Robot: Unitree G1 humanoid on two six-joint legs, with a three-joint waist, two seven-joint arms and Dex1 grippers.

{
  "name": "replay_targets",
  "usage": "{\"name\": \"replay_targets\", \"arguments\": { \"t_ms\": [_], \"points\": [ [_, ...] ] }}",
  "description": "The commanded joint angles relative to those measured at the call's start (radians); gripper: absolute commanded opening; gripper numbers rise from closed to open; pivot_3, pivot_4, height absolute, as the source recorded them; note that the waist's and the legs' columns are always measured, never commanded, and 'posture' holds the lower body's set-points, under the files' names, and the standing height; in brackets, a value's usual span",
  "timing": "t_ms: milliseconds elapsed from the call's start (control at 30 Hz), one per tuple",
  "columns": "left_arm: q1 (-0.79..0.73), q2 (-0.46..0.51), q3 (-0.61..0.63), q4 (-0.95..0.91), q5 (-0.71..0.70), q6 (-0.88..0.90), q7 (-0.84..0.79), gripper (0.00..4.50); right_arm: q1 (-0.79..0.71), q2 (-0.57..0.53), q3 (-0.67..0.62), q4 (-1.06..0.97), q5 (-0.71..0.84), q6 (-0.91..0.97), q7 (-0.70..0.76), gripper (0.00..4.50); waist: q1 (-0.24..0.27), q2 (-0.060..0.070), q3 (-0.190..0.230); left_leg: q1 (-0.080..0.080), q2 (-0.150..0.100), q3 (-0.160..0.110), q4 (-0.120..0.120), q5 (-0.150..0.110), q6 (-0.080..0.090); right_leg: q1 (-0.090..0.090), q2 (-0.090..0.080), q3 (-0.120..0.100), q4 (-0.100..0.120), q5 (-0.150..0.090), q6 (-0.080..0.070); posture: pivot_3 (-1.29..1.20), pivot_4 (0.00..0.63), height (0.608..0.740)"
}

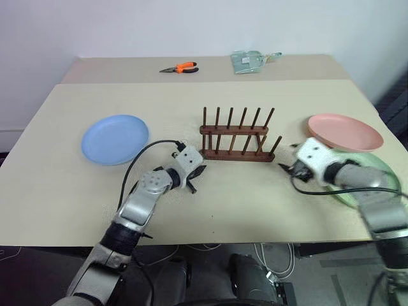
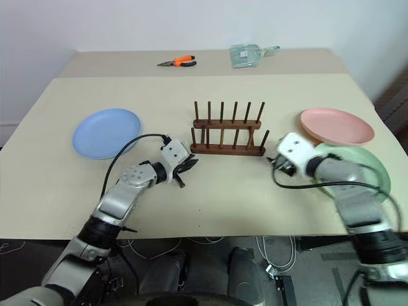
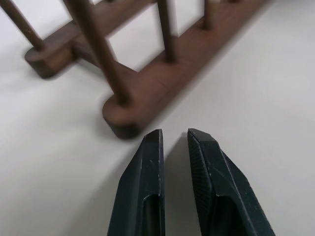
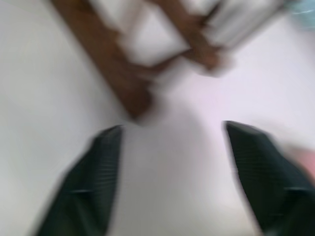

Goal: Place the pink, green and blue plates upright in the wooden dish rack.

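On the pale table (image 1: 255, 204), going from left to right, the blue plate (image 1: 115, 139) lies flat and face up, well apart from the rack. The left gripper (image 1: 196, 177) comes next, its arm reaching forward and angled toward the right, pointing slightly downward at the near left end of the wooden dish rack (image 1: 237, 137). In the left wrist view its two black fingers (image 3: 142, 187) stand almost together with only a thin slit between them, holding nothing, just short of the rounded end of the rack's near rail. The rack is small and dark brown, with two base rails and two rows of thin upright pegs, standing empty at the middle of the table. To its right, the right gripper (image 1: 288, 169) hovers near the rack's right end, its forearm coming in from the right edge over the green plate (image 1: 376, 185). In the right wrist view its fingers (image 4: 88, 182) are spread wide apart and empty, though that view is blurred. The pink plate (image 1: 345, 131) lies flat at the far right, its near edge overlapping the green plate, which lies flat beneath the right forearm.
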Motion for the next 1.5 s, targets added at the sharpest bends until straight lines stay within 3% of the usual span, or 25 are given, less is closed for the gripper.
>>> {"name": "replay_targets", "arguments": {
  "t_ms": [33, 133, 367, 467, 633, 800, 867, 967, 1033, 1133, 1233, 1500],
  "points": [
    [0.031, 0.015, 0.014, -0.141, -0.102, -0.003, -0.1, 0.75, 0.028, -0.114, -0.066, 0.047, -0.068, -0.08, 0.016, 3.84, 0.003, 0.0, 0.0, 0.0, 0.0, 0.0, 0.0, 0.0, 0.0, 0.0, 0.0, 0.0, 0.0, 0.001, -0.002, 0.0, 0.15, 0.74],
    [0.048, 0.019, 0.026, -0.197, -0.173, 0.025, -0.146, 0.75, 0.017, -0.161, -0.031, 0.197, -0.137, -0.169, -0.016, 3.84, 0.0, -0.001, 0.0, 0.0, 0.0, 0.0, 0.0, 0.0, 0.0, 0.002, 0.0, -0.001, -0.002, -0.002, -0.004, 0.0, 0.15, 0.74],
    [0.031, 0.009, 0.035, -0.247, -0.224, 0.07, -0.13, 0.75, -0.161, -0.129, 0.107, 0.575, -0.263, -0.317, -0.104, 3.84, -0.012, 0.002, 0.001, 0.001, 0.0, 0.003, 0.0, 0.0, 0.0, 0.001, 0.0, 0.001, -0.001, -0.001, -0.006, 0.0, 0.15, 0.74],
    [0.041, 0.014, 0.039, -0.267, -0.225, 0.077, -0.118, 0.75, -0.214, -0.118, 0.137, 0.668, -0.283, -0.371, -0.123, 2.58, -0.021, 0.002, 0.001, 0.001, 0.0, 0.003, 0.0, 0.0, 0.0, 0.001, 0.0, 0.001, -0.001, -0.001, -0.006, 0.0, 0.15, 0.74],
    [0.068, 0.03, 0.043, -0.289, -0.235, 0.085, -0.11, 0.75, -0.24, -0.108, 0.147, 0.708, -0.282, -0.443, -0.135, 0.04, -0.023, 0.002, 0.001, 0.001, 0.0, 0.003, 0.0, 0.0, 0.0, 0.001, 0.0, 0.002, -0.001, -0.001, -0.006, 0.0, 0.15, 0.74],
    [0.069, 0.042, 0.049, -0.291, -0.238, 0.084, -0.109, 0.75, -0.208, -0.142, 0.09, 0.607, -0.243, -0.512, -0.132, 0.01, -0.023, 0.003, 0.001, 0.001, 0.0, 0.003, 0.0, 0.0, 0.0, 0.001, 0.0, 0.002, -0.001, -0.001, -0.006, 0.0, 0.15, 0.74],
    [0.065, 0.049, 0.058, -0.282, -0.237, 0.08, -0.111, 0.75, -0.197, -0.115, -0.005, 0.482, -0.103, -0.44, -0.079, 0.01, -0.023, 0.004, 0.001, 0.001, 0.0, 0.003, 0.0, 0.0, 0.0, 0.001, 0.0, 0.002, -0.001, -0.001, -0.005, 0.0, 0.15, 0.74],
    [0.061, 0.06, 0.068, -0.269, -0.238, 0.072, -0.115, 0.75, -0.212, -0.004, -0.17, 0.202, 0.271, -0.121, -0.005, 0.01, -0.027, 0.004, 0.002, 0.001, 0.0, 0.002, -0.001, 0.0, 0.0, 0.001, 0.0, 0.003, -0.001, 0.001, -0.003, 0.0, 0.15, 0.74],
    [0.056, 0.063, 0.073, -0.261, -0.238, 0.068, -0.117, 0.75, -0.231, 0.057, -0.27, 0.029, 0.572, 0.139, -0.017, 0.01, -0.024, 0.004, 0.002, 0.001, 0.001, 0.0, -0.001, 0.0, 0.0, 0.001, 0.002, 0.003, -0.001, 0.001, -0.003, 0.0, 0.15, 0.74],
    [0.044, 0.069, 0.086, -0.244, -0.245, 0.063, -0.128, 0.75, -0.282, 0.147, -0.383, -0.107, 0.984, 0.356, -0.101, 0.01, -0.017, 0.004, 0.002, 0.001, 0.001, -0.002, 0.0, 0.0, 0.0, 0.001, 0.002, 0.001, -0.001, 0.0, -0.004, 0.0, 0.15, 0.74],
    [0.038, 0.075, 0.101, -0.244, -0.268, 0.066, -0.144, 0.75, -0.27, 0.171, -0.364, -0.171, 1.069, 0.452, -0.158, 0.01, -0.003, 0.003, 0.002, 0.0, 0.001, -0.002, 0.0, 0.0, 0.0, 0.002, 0.001, 0.001, -0.002, -0.001, -0.006, 0.0, 0.15, 0.74],
    [0.063, 0.114, 0.159, -0.31, -0.392, 0.133, -0.203, 0.75, -0.227, 0.186, -0.283, -0.224, 1.085, 0.522, -0.188, 0.01, -0.001, 0.003, 0.002, -0.001, 0.001, 0.0, 0.0, 0.0, 0.001, 0.0, 0.001, 0.001, -0.002, -0.001, -0.006, 0.0, 0.15, 0.74]
  ]
}}
